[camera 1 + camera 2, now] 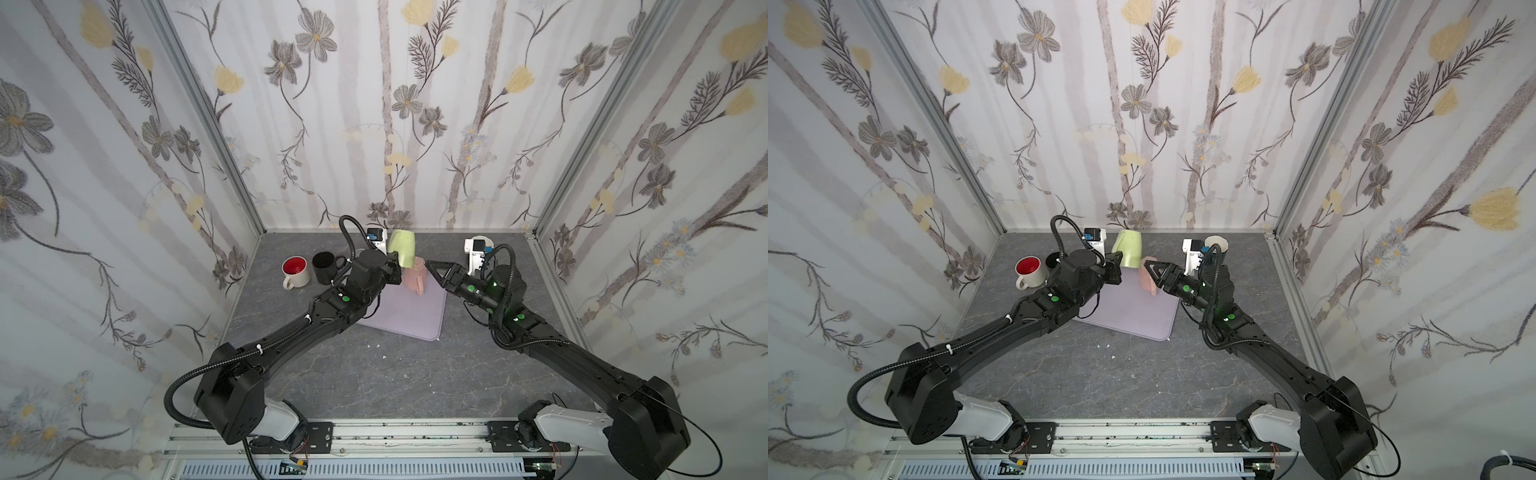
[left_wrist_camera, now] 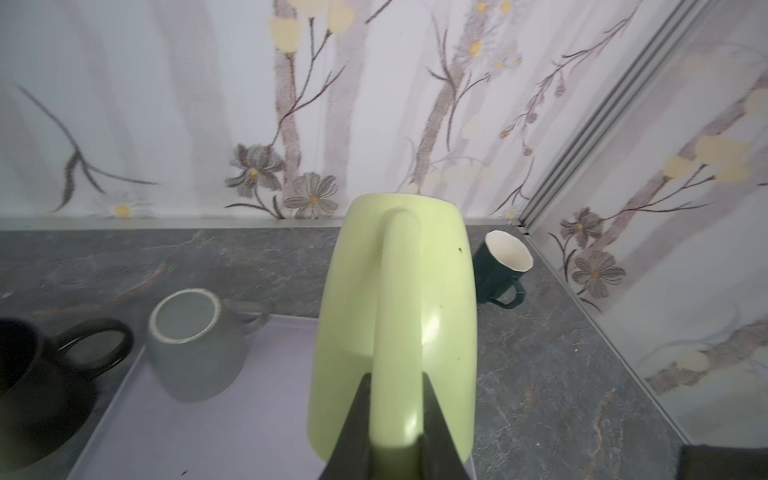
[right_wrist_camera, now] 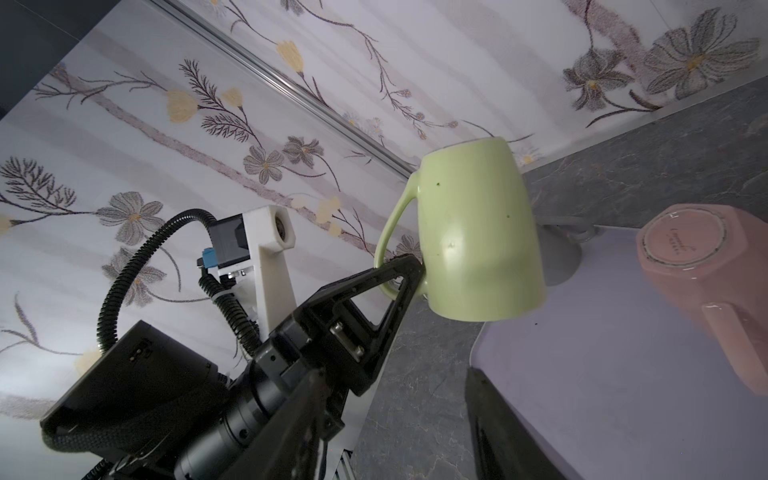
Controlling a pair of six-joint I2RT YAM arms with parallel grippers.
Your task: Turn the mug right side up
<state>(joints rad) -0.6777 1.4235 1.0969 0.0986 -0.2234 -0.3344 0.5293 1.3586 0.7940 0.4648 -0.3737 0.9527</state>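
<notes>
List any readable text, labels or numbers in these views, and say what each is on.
Pink mug, upturned base: two short lines of cursive print, too small and blurred to read.
No other text, label, brand or number shows in any view.

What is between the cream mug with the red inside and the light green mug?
A black ceramic mug, upright, close beside the cream mug; then the left arm's black wrist before the light green mug. A top view shows it.
</notes>
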